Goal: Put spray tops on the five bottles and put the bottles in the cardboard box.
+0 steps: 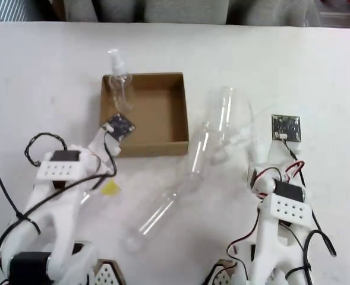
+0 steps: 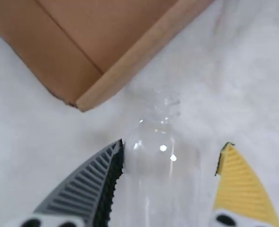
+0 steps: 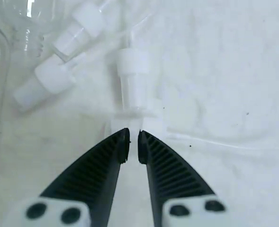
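Beside the cardboard box [image 2: 82,61] corner, on the bench [image 2: 253,71], a clear bottle [image 2: 160,170] lies between the wide-open fingers of the left end effector [image 2: 173,143], not clamped. Farther off, the right end effector [image 3: 133,139] is closed to a slit, apparently pinching a spray top [image 3: 132,75] by its head. Bottle judged light, slick and thin-walled: take it mid-body, gently.

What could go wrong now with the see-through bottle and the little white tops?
The clear bottle lies between the open fingers of the left gripper. It is round and smooth, so it might roll or slip when squeezed. The right gripper is almost shut right at the end of one spray top, so any hold there is small and it might twist or drop. Two other spray tops lie close by and could get bumped.
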You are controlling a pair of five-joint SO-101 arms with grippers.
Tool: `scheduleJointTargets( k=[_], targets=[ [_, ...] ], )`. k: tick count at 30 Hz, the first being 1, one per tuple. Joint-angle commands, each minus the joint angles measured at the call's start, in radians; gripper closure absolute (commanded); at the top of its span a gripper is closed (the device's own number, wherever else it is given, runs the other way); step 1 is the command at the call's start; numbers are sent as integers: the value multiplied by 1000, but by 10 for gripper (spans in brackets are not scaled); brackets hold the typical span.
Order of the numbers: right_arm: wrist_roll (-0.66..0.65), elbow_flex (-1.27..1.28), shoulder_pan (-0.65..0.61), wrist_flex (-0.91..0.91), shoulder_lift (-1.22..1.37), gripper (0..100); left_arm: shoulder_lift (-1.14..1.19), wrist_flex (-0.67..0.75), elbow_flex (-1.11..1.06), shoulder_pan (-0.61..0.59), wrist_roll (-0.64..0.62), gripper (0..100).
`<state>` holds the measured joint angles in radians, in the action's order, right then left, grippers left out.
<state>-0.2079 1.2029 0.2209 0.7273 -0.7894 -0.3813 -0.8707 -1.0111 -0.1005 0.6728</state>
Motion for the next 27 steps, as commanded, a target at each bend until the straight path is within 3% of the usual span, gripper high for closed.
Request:
scheduleJointTargets(
  k=[1, 27],
  targets=[
    [2, -9, 10, -18, -19, 978, 33, 40, 54, 8, -9, 680],
    [2, -9, 10, -18, -19, 978, 255, -83, 236, 8, -41, 683]
  ],
)
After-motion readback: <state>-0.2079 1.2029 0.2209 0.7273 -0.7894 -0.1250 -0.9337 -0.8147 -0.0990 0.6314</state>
